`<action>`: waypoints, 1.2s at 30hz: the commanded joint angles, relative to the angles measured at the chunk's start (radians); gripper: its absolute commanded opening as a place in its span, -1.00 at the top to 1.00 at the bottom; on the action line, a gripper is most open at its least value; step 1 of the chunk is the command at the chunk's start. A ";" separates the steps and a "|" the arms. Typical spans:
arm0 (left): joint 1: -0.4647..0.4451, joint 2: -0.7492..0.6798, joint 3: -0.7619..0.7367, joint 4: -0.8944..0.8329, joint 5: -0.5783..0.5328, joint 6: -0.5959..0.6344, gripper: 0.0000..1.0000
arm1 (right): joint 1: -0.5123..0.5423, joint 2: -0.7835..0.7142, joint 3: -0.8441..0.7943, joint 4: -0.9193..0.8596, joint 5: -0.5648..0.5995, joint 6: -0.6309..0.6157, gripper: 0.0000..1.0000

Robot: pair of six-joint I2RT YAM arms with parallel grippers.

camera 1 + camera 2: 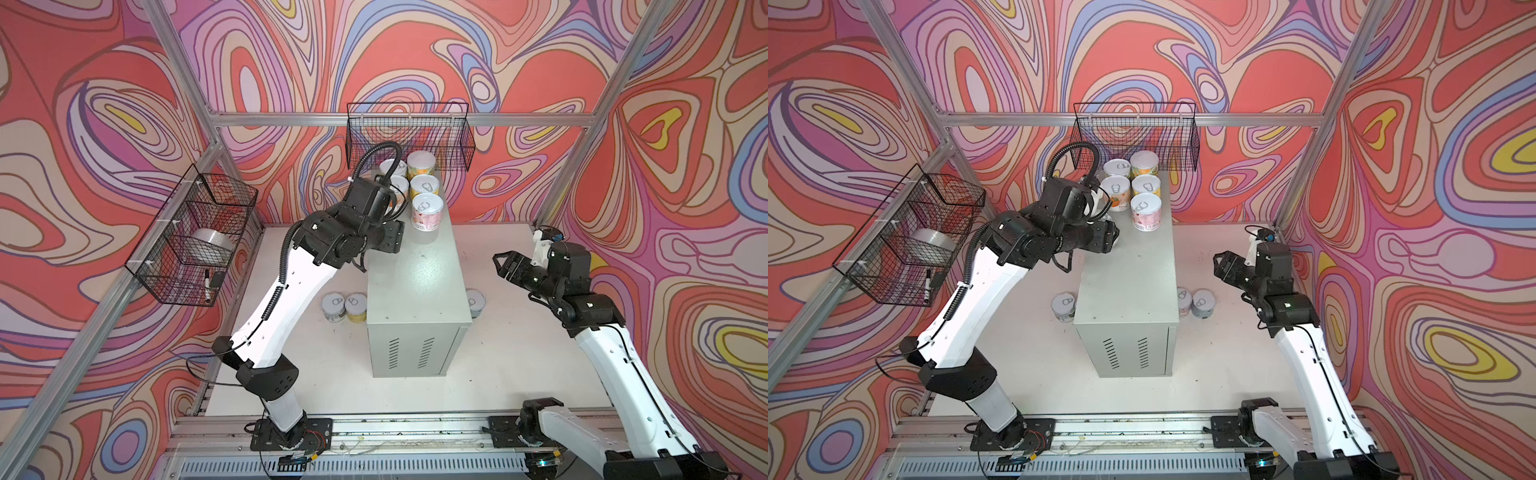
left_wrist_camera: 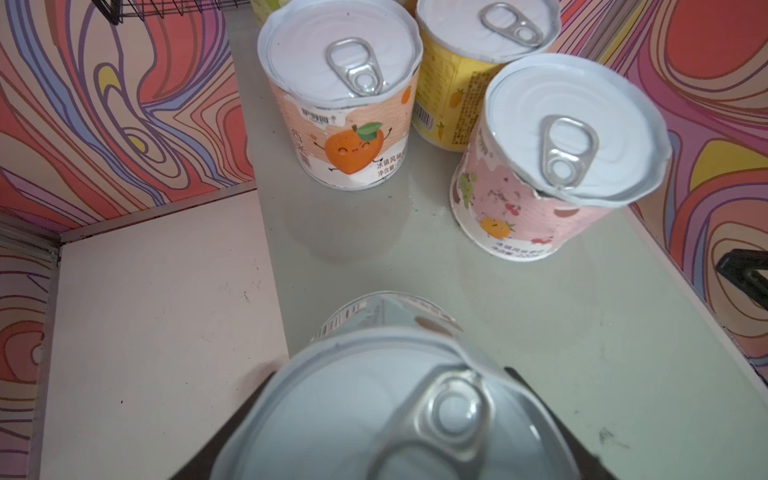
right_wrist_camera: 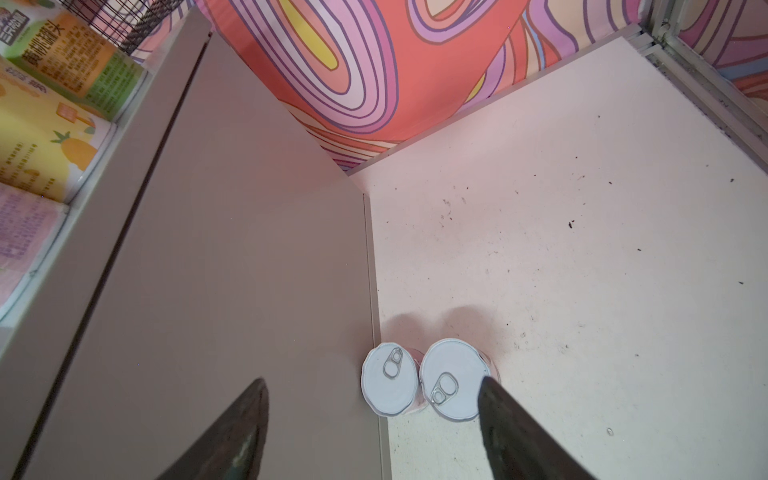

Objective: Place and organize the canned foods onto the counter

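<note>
Several canned foods stand in two rows at the back of the pale grey counter (image 1: 415, 282); nearest are an orange-label tin (image 2: 338, 95) and a pink one (image 2: 552, 166), with a yellow one (image 2: 457, 83) behind. My left gripper (image 1: 395, 237) is shut on a pale tin (image 2: 395, 415), held upright over the counter's left edge in front of the rows. My right gripper (image 3: 372, 386) hangs open and empty beside the counter's right side. Below it two tins (image 3: 389, 379) (image 3: 453, 378) stand on the table. Two more tins (image 1: 333, 306) (image 1: 356, 307) stand left of the counter.
A black wire basket (image 1: 409, 133) hangs on the back wall just above the rear tins. Another basket (image 1: 195, 232) on the left wall holds a silvery tape roll (image 1: 208, 249) and a marker. The white tabletop (image 1: 332, 374) surrounds the counter.
</note>
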 commanded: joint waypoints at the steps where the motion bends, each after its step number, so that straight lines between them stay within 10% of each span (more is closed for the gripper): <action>1: -0.003 0.004 0.022 0.052 0.008 0.009 0.19 | -0.003 -0.001 -0.014 0.010 0.009 -0.015 -0.62; 6: -0.003 0.003 -0.027 0.110 0.029 0.012 -0.36 | -0.003 0.002 -0.022 0.013 0.021 -0.026 -0.62; 17: -0.003 -0.009 -0.057 0.150 0.066 0.032 -0.55 | -0.004 -0.003 -0.028 0.014 0.009 -0.027 -0.62; 24: -0.003 -0.016 -0.063 0.173 0.096 0.037 -1.00 | -0.003 -0.001 -0.025 0.015 0.006 -0.027 -0.62; 36: -0.023 -0.199 -0.232 0.210 0.108 0.027 -1.00 | -0.004 -0.014 0.022 -0.012 0.015 -0.035 -0.62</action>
